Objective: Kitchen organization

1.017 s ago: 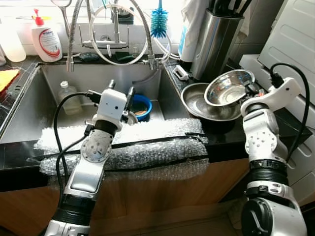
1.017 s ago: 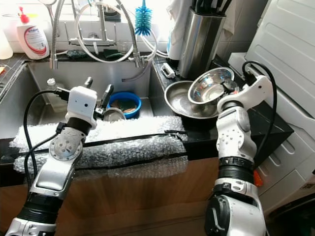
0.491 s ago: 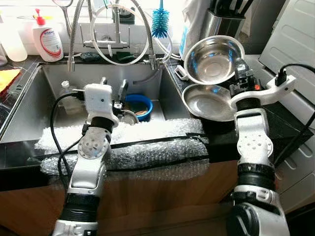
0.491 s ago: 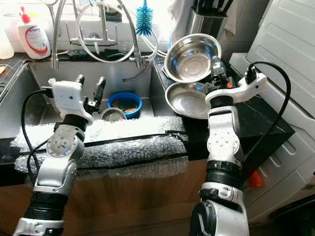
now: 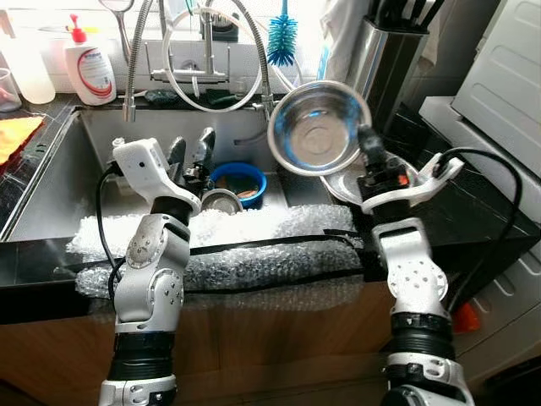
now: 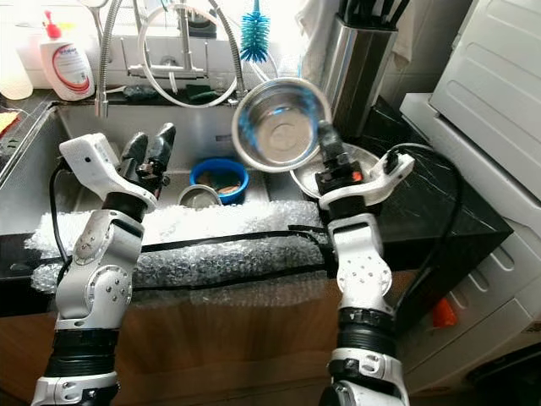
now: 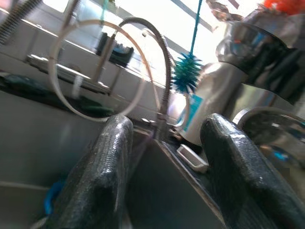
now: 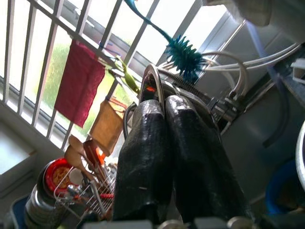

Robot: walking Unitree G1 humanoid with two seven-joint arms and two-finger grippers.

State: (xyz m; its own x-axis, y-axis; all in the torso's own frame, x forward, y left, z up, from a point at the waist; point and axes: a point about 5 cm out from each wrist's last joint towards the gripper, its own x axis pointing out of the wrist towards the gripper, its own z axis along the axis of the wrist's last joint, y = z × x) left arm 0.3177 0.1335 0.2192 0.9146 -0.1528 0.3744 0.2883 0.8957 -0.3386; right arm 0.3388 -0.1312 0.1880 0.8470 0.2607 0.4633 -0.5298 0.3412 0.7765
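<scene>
The right gripper clamped the rim of a round stainless-steel bowl, held tilted above the black stone counter. The left gripper, fingers spread, hovered over the steel sink, near a blue plastic bowl. Bubble wrap padded the counter edge.

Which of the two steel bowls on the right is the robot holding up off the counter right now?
The smaller, deeper steel bowl, tilted on edge, clamped by its rim in the right gripper. The wider shallow bowl lies on the black counter beneath.
</scene>
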